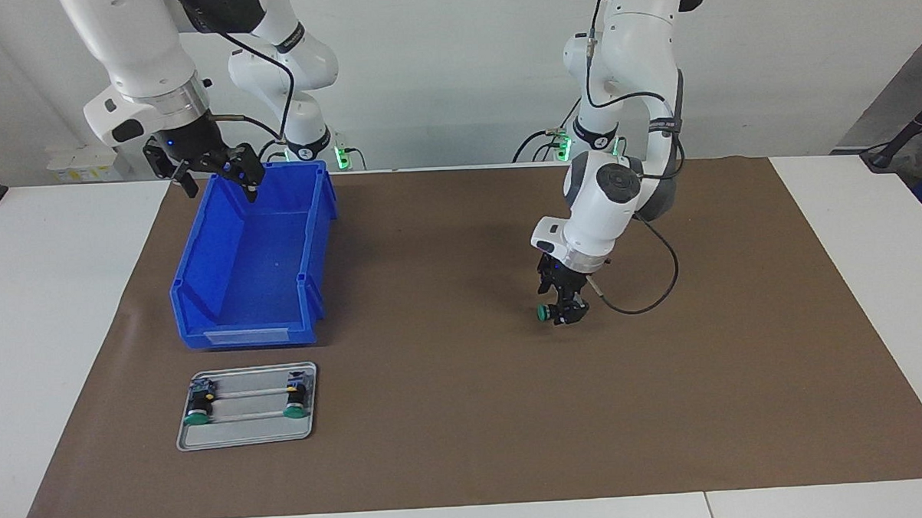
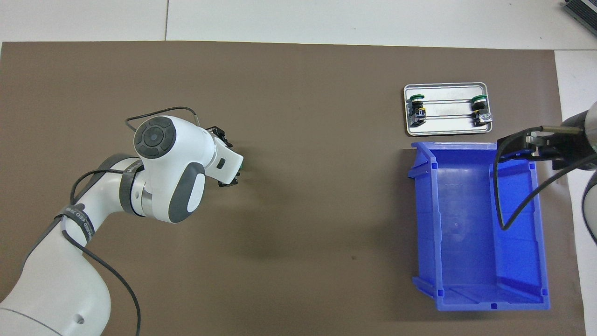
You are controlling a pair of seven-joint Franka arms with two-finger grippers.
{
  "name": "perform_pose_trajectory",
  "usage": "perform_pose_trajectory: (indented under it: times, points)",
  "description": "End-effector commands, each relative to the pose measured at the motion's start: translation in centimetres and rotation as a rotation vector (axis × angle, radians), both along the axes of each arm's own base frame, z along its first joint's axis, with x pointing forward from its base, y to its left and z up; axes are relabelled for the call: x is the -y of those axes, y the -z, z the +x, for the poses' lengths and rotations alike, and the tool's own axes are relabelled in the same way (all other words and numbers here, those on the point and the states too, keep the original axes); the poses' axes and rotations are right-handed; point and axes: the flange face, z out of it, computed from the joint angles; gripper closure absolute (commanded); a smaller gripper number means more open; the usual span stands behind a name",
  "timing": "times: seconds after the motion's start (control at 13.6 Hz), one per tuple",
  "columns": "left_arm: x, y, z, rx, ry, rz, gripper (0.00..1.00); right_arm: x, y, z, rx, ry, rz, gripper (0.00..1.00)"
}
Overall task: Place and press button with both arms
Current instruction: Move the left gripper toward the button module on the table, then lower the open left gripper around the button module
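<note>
Brown mat (image 1: 474, 412) over white table. Left gripper (image 1: 564, 310) bent down mid-mat, fingers clamped around small green-capped push button (image 1: 543, 313), held sideways just above mat. Right gripper (image 1: 214, 169) raised, waiting over blue plastic bin (image 1: 202, 299), fingers spread, empty.

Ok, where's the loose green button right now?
In the facing view, the button is in the left gripper, over the brown mat toward the left arm's end, well apart from the blue bin and tray.
</note>
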Motion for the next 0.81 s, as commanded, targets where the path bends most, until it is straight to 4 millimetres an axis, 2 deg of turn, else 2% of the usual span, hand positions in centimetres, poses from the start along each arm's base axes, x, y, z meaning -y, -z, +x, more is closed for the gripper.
perform_pose_trajectory:
  times: [0.0, 0.15, 0.59, 0.74]
  points:
    - [0.3, 0.4, 0.2, 0.006, -0.016, -0.008, 0.06, 0.3, -0.1, -0.6, 0.010, -0.011, 0.025, 0.00]
    - [0.3, 0.5, 0.0, 0.001, -0.014, -0.006, 0.01, 0.3, -0.1, -0.6, 0.012, -0.013, 0.025, 0.00]
    - [0.7, 1.2, -0.6, -0.006, -0.002, 0.001, 0.01, 0.3, -0.1, -0.6, 0.015, -0.015, 0.027, 0.00]
    - [0.8, 1.8, -0.8, -0.006, -0.003, 0.003, 0.01, 1.2, 0.0, -0.5, 0.013, -0.001, 0.029, 0.00]
